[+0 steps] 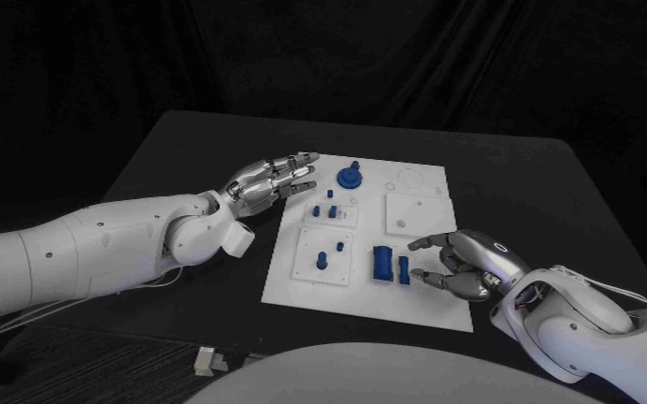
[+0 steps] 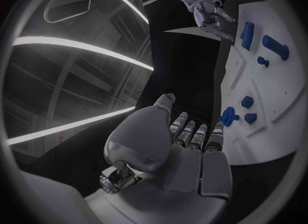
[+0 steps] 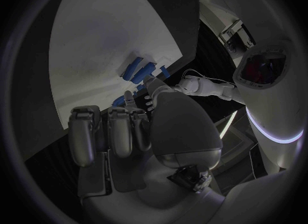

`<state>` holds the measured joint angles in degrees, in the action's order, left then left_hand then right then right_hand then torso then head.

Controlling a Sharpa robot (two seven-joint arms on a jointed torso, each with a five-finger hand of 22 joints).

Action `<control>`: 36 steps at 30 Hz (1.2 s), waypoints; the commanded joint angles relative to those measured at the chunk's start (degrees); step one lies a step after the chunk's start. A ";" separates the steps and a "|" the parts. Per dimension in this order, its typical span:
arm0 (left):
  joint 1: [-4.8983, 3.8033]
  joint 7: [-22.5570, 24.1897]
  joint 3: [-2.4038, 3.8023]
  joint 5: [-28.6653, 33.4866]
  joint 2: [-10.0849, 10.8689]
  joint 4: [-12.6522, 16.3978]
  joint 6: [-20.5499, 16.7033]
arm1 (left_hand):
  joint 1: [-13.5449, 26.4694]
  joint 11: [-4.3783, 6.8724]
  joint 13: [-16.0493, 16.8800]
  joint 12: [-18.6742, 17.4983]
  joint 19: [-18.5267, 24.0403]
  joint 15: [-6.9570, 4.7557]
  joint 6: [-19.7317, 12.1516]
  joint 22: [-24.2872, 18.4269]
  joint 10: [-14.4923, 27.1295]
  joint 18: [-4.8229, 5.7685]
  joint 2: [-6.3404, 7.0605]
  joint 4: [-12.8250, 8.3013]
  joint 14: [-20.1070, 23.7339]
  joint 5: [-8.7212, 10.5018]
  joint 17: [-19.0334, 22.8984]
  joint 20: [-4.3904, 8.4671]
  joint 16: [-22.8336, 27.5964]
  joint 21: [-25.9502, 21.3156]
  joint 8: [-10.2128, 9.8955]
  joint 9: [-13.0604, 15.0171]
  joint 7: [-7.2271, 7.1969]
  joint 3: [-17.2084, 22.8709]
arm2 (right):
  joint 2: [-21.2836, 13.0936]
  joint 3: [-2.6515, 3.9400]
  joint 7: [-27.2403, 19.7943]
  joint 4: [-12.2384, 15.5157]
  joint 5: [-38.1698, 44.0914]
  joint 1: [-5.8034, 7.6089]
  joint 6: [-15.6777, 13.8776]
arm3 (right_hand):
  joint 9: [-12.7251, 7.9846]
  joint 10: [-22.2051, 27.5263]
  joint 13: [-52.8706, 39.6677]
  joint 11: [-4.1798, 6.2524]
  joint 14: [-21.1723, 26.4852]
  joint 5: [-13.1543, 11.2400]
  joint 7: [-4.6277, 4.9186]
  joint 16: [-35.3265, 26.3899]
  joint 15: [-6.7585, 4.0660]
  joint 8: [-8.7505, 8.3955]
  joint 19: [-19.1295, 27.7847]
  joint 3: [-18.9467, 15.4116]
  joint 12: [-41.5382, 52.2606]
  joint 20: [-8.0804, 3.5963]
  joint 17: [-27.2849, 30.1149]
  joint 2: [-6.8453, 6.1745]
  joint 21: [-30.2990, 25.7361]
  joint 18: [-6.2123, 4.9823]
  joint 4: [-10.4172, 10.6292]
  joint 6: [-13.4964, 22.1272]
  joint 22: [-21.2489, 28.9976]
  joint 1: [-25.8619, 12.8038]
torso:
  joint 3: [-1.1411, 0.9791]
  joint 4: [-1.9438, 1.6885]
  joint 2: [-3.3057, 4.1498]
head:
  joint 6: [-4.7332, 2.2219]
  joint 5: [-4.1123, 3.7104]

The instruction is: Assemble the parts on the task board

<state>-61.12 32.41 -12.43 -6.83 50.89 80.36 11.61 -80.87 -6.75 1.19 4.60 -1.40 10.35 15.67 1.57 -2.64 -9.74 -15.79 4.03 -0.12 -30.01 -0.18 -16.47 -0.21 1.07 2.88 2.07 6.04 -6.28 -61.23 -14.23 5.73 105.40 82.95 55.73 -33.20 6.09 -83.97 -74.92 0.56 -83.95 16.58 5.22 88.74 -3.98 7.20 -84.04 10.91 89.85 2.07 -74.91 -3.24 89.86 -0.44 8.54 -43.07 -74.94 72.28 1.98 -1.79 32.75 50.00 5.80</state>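
On the black table (image 1: 176,147) the white task board (image 1: 304,287) lies mid-field in the head view, with the blue parts spread over its left half and middle. A round blue knob-like part (image 1: 350,178) stands near the board's 12 o'clock edge; small pegs (image 1: 323,210) stand in a raised white tile just below it; more pegs (image 1: 323,259) sit in the tile toward 7 o'clock; two oblong blue blocks (image 1: 391,265) lie side by side near the board's centre-bottom. Near 3 o'clock, one white tile carries no blue. Left hand (image 1: 272,180) hangs at the board's 10 o'clock corner, fingers extended and apart, holding nothing — the left wrist view has its fingertips (image 2: 217,130) just beside the round part, not touching. Right hand (image 1: 466,265) sits at the board's 4 o'clock edge, fingers loosely curled with gaps between them, nothing in them; it is near the oblong blocks, likely staged to reach them. Whether the standing pegs are seated for good — cannot tell.
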 commanded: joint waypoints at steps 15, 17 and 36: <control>0.08 0.85 0.05 0.08 -0.03 0.16 0.48 | 0.49 -0.26 0.06 0.20 -0.20 0.00 0.31 -0.02 -0.25 -0.40 0.17 -0.26 -0.31 -0.30 -0.06 -0.07 -0.24 0.15 0.16 0.05 -0.18 -0.06 | 0.93 0.00 2.82 -0.48 1.47 -0.58 3.88 | -0.65 -6.03 -15.08 -0.42 -4.83 -4.14 0.25 -0.37 0.25 -0.15 -5.96 -1.93 0.15 0.59 -8.48 0.24 0.14 0.44 2.12 0.07 -15.06 -2.20 | 0.01 0.04 0.02 | 0.00 0.02; 0.08 0.83 0.05 0.08 -0.02 0.19 0.47 | 0.49 -0.26 0.06 0.20 -0.20 0.00 0.31 -0.02 -0.25 -0.40 0.17 -0.26 -0.31 -0.30 -0.06 -0.07 -0.24 0.15 0.16 0.05 -0.18 -0.06 | 1.10 0.00 3.24 -0.55 1.94 -0.62 4.31 | -0.71 -6.03 -15.08 -0.39 -4.84 -4.40 0.19 -0.36 0.23 -0.23 -5.96 -2.04 0.15 0.58 -8.51 0.27 0.14 0.44 2.21 0.16 -15.06 -2.29 | 0.03 0.03 0.03 | 0.00 0.09; 0.10 0.76 0.05 0.08 -0.03 0.15 0.65 | 0.59 -0.39 0.06 0.27 -0.19 0.07 0.28 -0.03 -0.25 -0.38 0.13 -0.31 -0.30 -0.30 -0.06 -0.11 -0.24 0.15 0.15 0.04 -0.11 0.03 | 1.28 0.01 7.31 -0.74 3.79 -0.82 7.80 | -1.11 -6.03 -15.08 -0.49 -4.75 -6.57 0.38 -0.49 0.27 -0.55 -5.96 -3.60 0.15 0.60 -8.06 0.42 0.14 0.44 3.69 0.03 -15.06 -4.17 | 0.05 0.02 0.08 | 0.00 -0.03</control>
<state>-61.10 32.36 -12.43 -6.83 50.92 80.40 11.67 -80.87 -6.92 1.19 4.59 -1.40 10.35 15.67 1.56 -2.81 -9.75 -15.79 4.03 -0.12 -30.01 -0.18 -16.48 -0.21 1.07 2.88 2.06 6.04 -6.29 -59.92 -14.16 10.31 104.65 85.24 55.07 -27.35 5.02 -83.97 -74.91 0.56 -83.95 10.33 5.52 88.52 -3.98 6.86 -83.84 7.49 89.85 2.27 -74.91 -2.86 89.86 -0.44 11.95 -42.97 -74.92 68.59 1.98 -1.82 32.85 50.00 5.72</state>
